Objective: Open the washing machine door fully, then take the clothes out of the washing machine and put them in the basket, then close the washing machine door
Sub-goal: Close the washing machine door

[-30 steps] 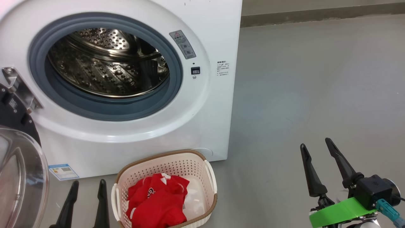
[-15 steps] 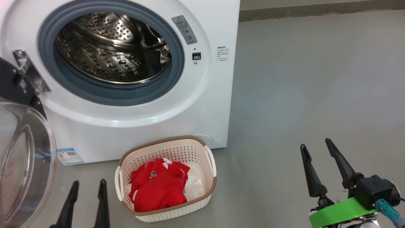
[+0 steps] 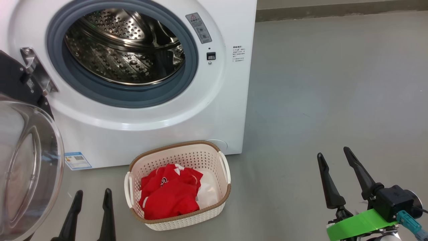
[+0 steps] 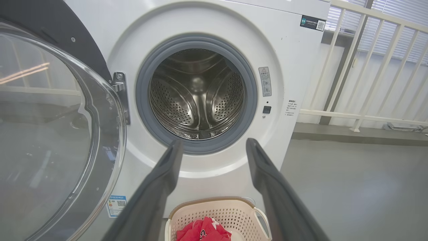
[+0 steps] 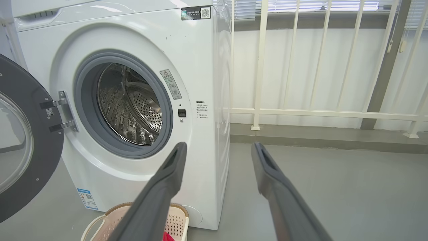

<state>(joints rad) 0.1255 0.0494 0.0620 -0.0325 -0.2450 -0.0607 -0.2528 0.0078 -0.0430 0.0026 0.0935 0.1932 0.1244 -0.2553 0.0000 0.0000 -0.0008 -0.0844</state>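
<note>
Closing washing machine door comes next: clothes lie in basket on floor at washing machine front, drum empty.
Left claw and right claw both wide, empty; left is near the door, so push its black rim, not the glass, clear of basket.

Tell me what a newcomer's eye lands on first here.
The bright red clothes lie in the cream basket, just in front of the white washing machine. Above them gapes its empty steel drum, and the washing machine door hangs wide open at the left.
</note>
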